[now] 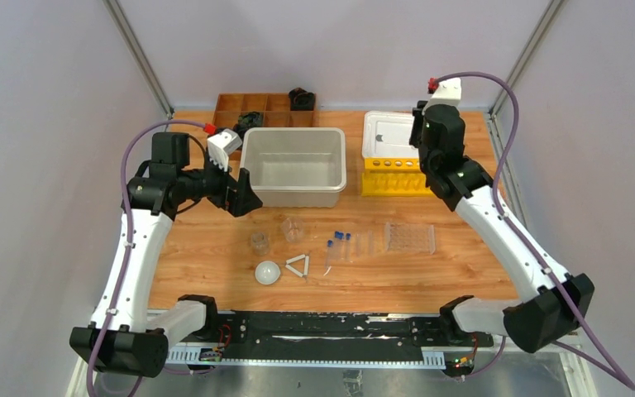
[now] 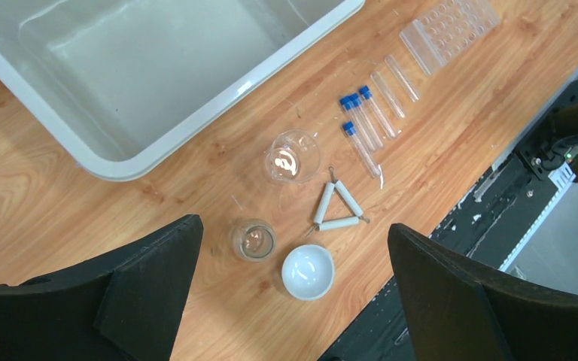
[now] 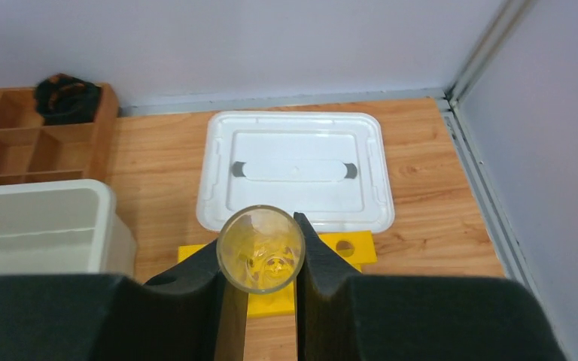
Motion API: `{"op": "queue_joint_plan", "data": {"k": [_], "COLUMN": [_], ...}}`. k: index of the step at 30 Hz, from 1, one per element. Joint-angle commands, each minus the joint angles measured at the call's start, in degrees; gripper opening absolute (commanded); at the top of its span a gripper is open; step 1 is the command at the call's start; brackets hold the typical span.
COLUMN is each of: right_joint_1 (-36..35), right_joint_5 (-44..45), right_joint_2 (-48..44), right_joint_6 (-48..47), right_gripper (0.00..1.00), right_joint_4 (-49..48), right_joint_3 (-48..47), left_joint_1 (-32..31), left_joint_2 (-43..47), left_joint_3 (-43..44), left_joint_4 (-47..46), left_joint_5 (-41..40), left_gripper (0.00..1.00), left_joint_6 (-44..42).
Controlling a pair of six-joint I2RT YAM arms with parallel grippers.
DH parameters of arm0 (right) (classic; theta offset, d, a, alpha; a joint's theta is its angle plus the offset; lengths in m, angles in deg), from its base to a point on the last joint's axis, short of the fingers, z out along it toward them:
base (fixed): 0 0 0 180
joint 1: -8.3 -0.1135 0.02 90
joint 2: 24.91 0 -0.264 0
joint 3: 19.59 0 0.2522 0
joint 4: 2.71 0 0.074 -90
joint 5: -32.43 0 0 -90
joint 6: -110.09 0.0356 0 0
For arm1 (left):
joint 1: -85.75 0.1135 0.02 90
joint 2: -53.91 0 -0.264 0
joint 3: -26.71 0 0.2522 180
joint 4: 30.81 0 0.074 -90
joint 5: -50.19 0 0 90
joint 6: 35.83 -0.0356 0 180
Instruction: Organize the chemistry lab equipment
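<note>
The right gripper [image 3: 261, 242] is clenched on a clear tube [image 3: 261, 259], held upright high above the yellow rack [image 3: 350, 247] at the table's back right. The left gripper [image 2: 293, 229] hangs released beside the white bin [image 2: 248, 84]. Seating the tube well likely means centring it over one round hole, keeping it vertical, and lowering it slowly before letting go.

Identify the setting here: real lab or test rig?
Looks like a robot test bench staged as a chemistry lab, not a real one: a wooden table in plain walls, with beakers, blue-capped tubes and a yellow rack laid out.
</note>
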Motion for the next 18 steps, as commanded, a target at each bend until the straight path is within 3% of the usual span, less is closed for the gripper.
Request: {"op": "queue_joint_plan", "data": {"k": [1, 12, 18], "right_joint_1": [3.7, 6.3, 6.3], "right_joint_5": [2.3, -4.8, -6.4], "right_joint_2": [3.6, 6.4, 9.1], "right_joint_6": [-2.0, -2.4, -2.0], "right_gripper": [0.00, 0.00, 0.00], "right_joint_4": [-6.3, -27.6, -30.5], "right_joint_3": [3.6, 17.5, 18.0], "left_joint_1": [-0.1, -0.1, -0.1], "left_joint_2": [-0.3, 0.3, 0.6], "left_joint_3": [2.2, 2.2, 2.0], "left_joint_4": [-0.4, -0.4, -0.4], "left_joint_5": [-2.1, -2.5, -2.2], "left_gripper": [1.00, 1.00, 1.00], "left_joint_6": [1.4, 1.1, 1.0]}}
